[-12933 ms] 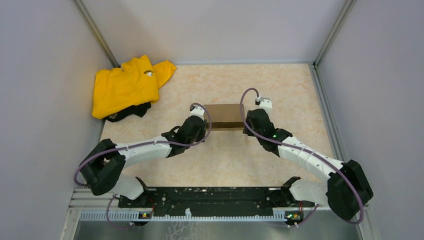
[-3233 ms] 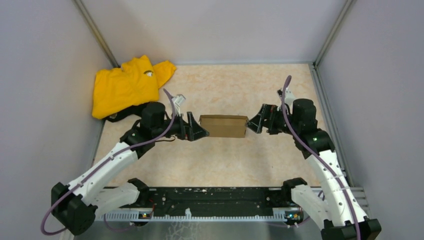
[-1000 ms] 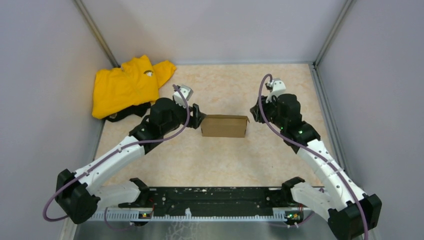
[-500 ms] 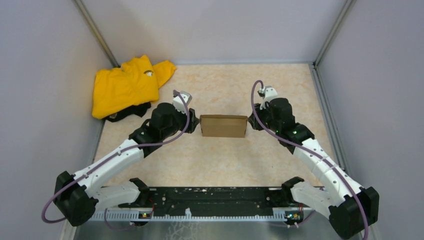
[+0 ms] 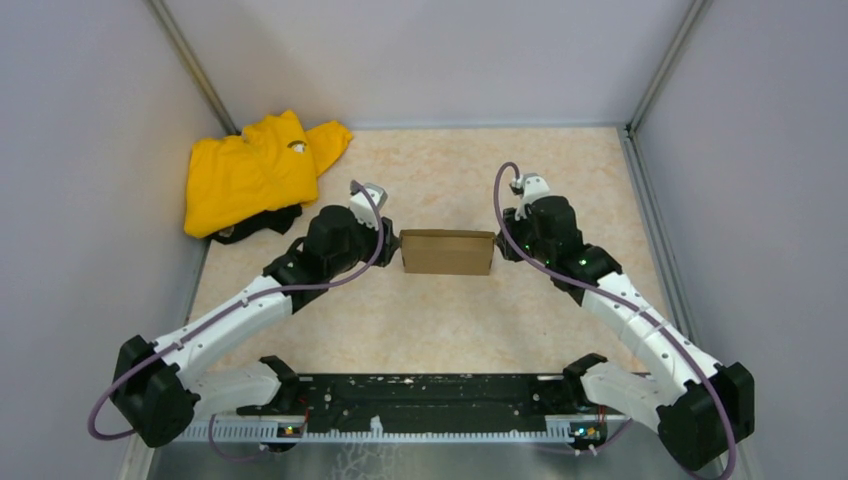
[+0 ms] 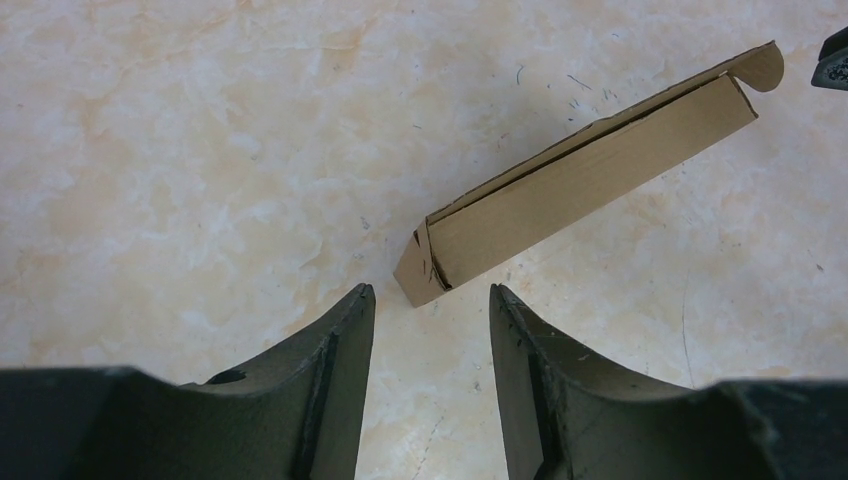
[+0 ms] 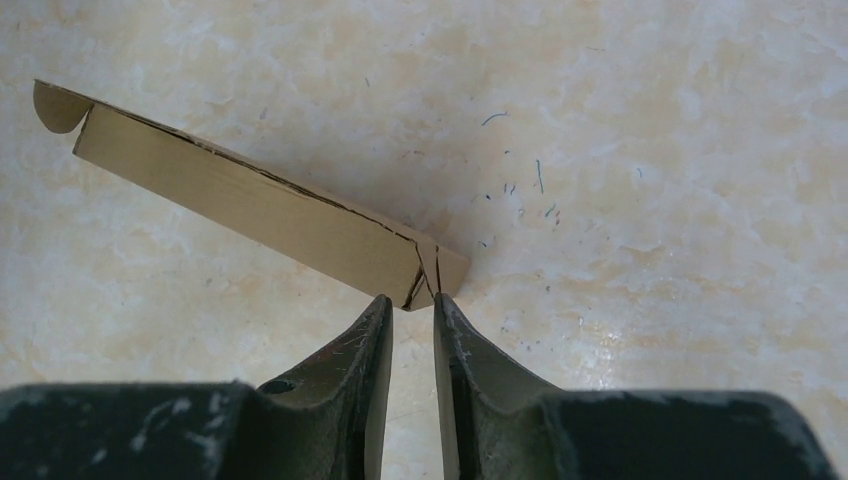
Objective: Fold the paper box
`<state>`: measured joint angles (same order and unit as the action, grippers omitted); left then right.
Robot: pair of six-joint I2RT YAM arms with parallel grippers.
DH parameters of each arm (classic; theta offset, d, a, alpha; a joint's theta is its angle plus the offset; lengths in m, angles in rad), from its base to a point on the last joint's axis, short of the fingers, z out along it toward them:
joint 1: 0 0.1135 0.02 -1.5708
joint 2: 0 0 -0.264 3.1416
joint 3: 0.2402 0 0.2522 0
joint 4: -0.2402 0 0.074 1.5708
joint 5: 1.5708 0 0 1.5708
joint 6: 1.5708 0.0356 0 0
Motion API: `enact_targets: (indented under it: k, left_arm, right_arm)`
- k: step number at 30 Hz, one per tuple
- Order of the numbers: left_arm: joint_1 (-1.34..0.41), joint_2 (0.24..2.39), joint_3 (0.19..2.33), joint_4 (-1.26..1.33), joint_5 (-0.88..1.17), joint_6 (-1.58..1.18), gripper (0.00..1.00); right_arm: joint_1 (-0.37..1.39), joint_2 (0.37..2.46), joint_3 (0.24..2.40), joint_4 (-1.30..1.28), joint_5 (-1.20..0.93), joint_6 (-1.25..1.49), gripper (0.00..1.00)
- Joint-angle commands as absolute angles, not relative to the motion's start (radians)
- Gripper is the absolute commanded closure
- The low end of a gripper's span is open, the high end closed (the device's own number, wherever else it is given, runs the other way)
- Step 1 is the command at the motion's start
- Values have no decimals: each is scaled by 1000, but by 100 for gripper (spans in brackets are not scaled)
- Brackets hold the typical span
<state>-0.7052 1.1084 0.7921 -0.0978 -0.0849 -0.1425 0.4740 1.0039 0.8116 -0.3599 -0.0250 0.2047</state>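
Observation:
The paper box (image 5: 447, 252) is a flat, closed brown cardboard box lying in the middle of the table. My left gripper (image 5: 392, 245) sits at its left end. In the left wrist view the left gripper (image 6: 430, 292) is open, and the box (image 6: 590, 180) shows its end corner just ahead of the fingertips, not between them. My right gripper (image 5: 500, 245) is at the box's right end. In the right wrist view the right gripper (image 7: 410, 300) has only a narrow gap, with nothing in it. Its tips are right at the corner of the box (image 7: 250, 205).
A crumpled yellow garment (image 5: 250, 170) lies in the far left corner over something dark. Grey walls close the table on the left, the back and the right. A metal rail (image 5: 655, 220) runs along the right edge.
Both arms have moved up at the box's two ends. The left gripper has opened wider and the right one has narrowed. The box has stayed about where it was.

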Motion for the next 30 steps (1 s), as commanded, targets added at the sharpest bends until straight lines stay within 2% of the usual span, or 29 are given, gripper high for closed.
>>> enact_targets:
  k: [1, 12, 23, 30]
  left_arm:
    - [-709, 1137, 787, -51, -86, -128, 48]
    - [-710, 1170, 755, 58, -103, -107, 55]
    - [-712, 1181, 760, 86, -97, -94, 67]
    - [-713, 1190, 762, 87, -95, -94, 68]
  right_arm:
    - [485, 1010, 824, -311, -3, 190, 78]
    - [485, 1021, 825, -297, -3, 184, 83]
    - [489, 1041, 828, -282, 28, 177, 83]
    - [500, 1063, 844, -275, 31, 167, 83]
